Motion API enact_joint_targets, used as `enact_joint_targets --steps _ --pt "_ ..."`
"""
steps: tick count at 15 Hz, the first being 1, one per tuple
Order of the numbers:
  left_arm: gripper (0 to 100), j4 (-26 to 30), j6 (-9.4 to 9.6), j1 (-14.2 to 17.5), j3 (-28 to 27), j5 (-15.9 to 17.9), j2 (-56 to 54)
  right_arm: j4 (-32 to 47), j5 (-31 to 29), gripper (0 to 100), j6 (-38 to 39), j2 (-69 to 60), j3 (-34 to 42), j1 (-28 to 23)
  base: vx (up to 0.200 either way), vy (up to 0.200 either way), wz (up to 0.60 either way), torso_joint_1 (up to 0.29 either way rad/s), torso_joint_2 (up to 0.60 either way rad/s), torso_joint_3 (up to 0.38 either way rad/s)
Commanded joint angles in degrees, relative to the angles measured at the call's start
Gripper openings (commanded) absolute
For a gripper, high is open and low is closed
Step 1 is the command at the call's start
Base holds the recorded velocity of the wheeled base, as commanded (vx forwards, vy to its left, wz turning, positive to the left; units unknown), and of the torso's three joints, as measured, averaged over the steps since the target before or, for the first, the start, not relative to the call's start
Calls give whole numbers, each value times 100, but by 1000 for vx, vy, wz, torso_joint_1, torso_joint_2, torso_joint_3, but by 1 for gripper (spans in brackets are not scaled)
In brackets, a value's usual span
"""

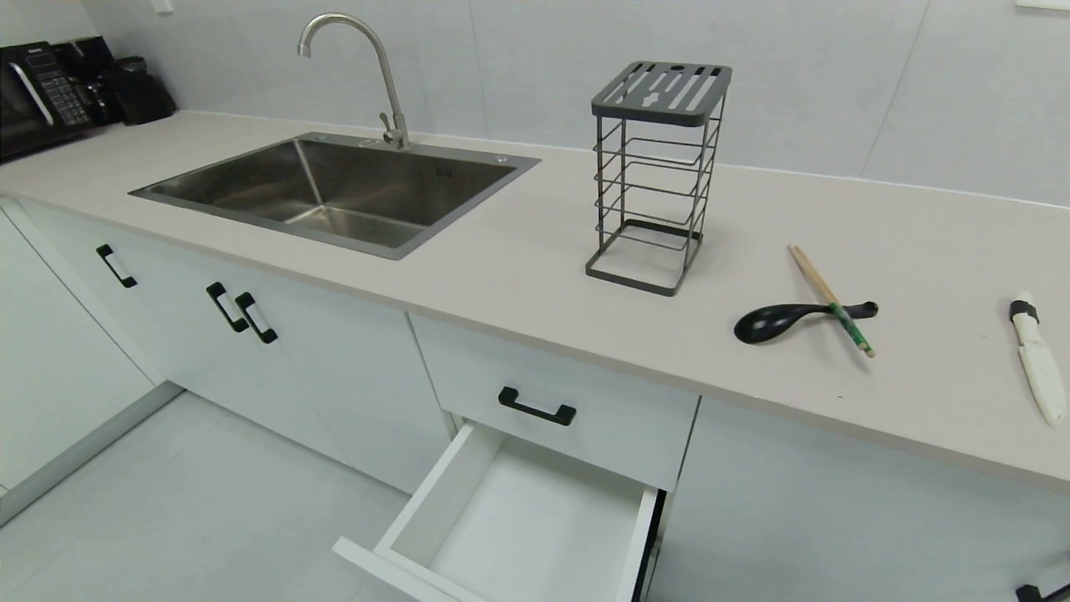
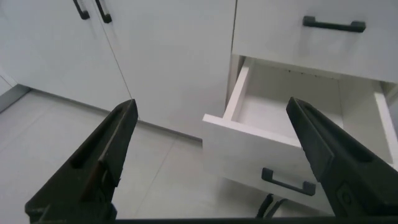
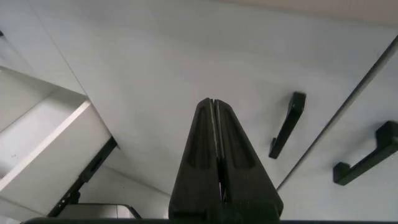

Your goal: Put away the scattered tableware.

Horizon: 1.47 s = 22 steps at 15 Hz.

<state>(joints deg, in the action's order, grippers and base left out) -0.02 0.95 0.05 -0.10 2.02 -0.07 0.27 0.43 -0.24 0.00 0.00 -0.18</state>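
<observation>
On the beige countertop lie a black spoon, a pair of wooden chopsticks crossing its handle, and a white knife with a black band near the right edge. A dark wire rack stands upright left of them. Below the counter a white drawer is pulled out, with nothing in it; it also shows as the drawer in the left wrist view. My left gripper hangs open low in front of the drawer. My right gripper is shut with nothing in it, facing the cabinet fronts.
A steel sink with a tall tap takes up the left of the counter. A black appliance stands at the far left back. White cabinet doors with black handles run below; another shut drawer sits above the pulled-out one.
</observation>
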Motion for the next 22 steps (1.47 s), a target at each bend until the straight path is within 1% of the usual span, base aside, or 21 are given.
enact_joint_targets --steps 1,4,12,13,17,22 --pt "100 2 2 4 1 0 7 0 1 0 -2 0 0 1 0 0 0 246 -481 -222" --pt "100 2 2 4 1 0 7 0 1 0 -11 0 0 1 0 0 0 390 -476 -230" --pt "100 2 2 4 1 0 7 0 1 0 -11 9 0 1 0 0 0 289 -520 -250" --pt "100 2 2 4 1 0 7 0 1 100 -11 0 0 1 0 0 0 290 -544 -266" --pt "100 2 2 4 1 0 7 0 -16 100 24 9 0 1 0 0 0 255 -486 -232" --pt "100 2 2 4 1 0 7 -71 1 100 60 0 0 1 0 0 0 34 -60 -31"
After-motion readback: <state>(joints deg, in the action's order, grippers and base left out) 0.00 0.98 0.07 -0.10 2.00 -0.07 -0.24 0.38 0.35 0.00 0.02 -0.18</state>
